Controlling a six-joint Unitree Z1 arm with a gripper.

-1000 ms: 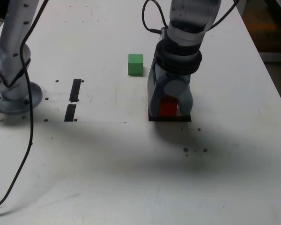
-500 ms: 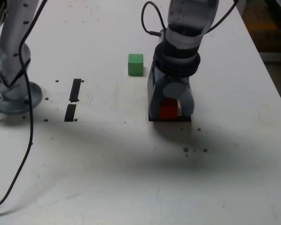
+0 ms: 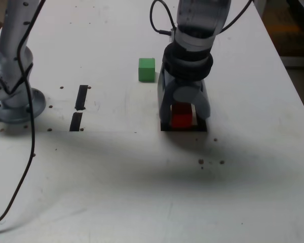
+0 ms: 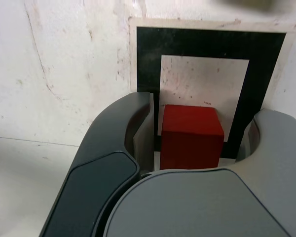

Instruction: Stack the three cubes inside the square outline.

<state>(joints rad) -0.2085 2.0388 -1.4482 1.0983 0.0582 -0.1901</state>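
Note:
The red cube [image 3: 181,120] stands inside the square outline [image 3: 185,128] of black tape, toward its near side in the exterior view. My gripper [image 3: 183,114] hangs straight down over it, one finger on either side. In the wrist view the red cube [image 4: 191,136] has a visible gap to each of the fingers [image 4: 138,118], so the gripper [image 4: 204,108] is open and free of it. The white inside of the square outline [image 4: 207,43] shows beyond the cube. A green cube [image 3: 146,69] sits alone on the table, up and to the exterior view's left of the gripper.
Two short black tape strips [image 3: 81,96] [image 3: 76,121] lie on the white table at the exterior view's left. The arm's metal base [image 3: 10,96] stands at the far left with a black cable [image 3: 30,152] trailing forward. The table's edge [image 3: 294,86] runs along the right.
The jaws have spread apart, letting go of the red cube, which stays in the square. The gripper has shifted slightly.

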